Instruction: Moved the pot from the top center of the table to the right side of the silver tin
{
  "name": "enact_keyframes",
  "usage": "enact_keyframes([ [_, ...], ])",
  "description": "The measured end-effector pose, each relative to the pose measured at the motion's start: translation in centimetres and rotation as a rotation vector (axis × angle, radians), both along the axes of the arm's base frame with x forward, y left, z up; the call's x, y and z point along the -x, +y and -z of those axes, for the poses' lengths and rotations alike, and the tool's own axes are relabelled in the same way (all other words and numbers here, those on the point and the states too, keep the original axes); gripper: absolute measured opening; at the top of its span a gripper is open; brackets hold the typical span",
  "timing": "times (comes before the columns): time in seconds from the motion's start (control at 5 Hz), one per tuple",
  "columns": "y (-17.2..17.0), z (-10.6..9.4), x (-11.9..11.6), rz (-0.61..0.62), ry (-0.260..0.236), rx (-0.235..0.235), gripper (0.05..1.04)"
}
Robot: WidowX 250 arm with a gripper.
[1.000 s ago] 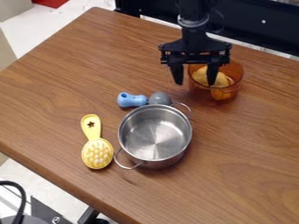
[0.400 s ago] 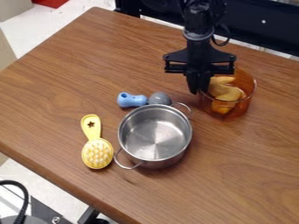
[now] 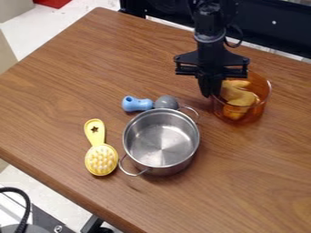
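The gripper (image 3: 211, 93) is at the upper right of the table, its fingers brought together on the left rim of the see-through orange pot (image 3: 258, 109). A yellowish-orange item (image 3: 238, 98) lies inside that pot. Left of and nearer the camera than the orange pot stands the silver tin (image 3: 162, 141), a round metal pot with two wire handles. A strip of table separates the two vessels. The gripper hides part of the orange pot's left rim.
A blue-handled tool (image 3: 137, 103) with a grey head (image 3: 166, 102) lies just behind the silver tin. To the tin's left is a yellow brush (image 3: 101, 157). The wooden table's front edge (image 3: 65, 193) runs diagonally at lower left.
The gripper's fingers have come together on the orange pot's rim. The gripper has shifted right and slightly toward the camera, and the pot with its contents has moved the same way.
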State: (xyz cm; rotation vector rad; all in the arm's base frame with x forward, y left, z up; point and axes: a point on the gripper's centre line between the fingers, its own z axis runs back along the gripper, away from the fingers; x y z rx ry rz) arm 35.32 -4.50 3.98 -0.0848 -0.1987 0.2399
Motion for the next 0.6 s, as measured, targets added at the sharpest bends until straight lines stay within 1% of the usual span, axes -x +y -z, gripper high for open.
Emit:
enact_keyframes([
  [0.2,-1.5,0.0,0.3,0.143,0.001,-0.023,0.055],
  [0.4,-2.5,-0.2,0.7,0.266,-0.009,-0.038,0.055],
  [0.6,-3.1,-0.8,1.7,0.355,-0.023,-0.05,0.055],
])
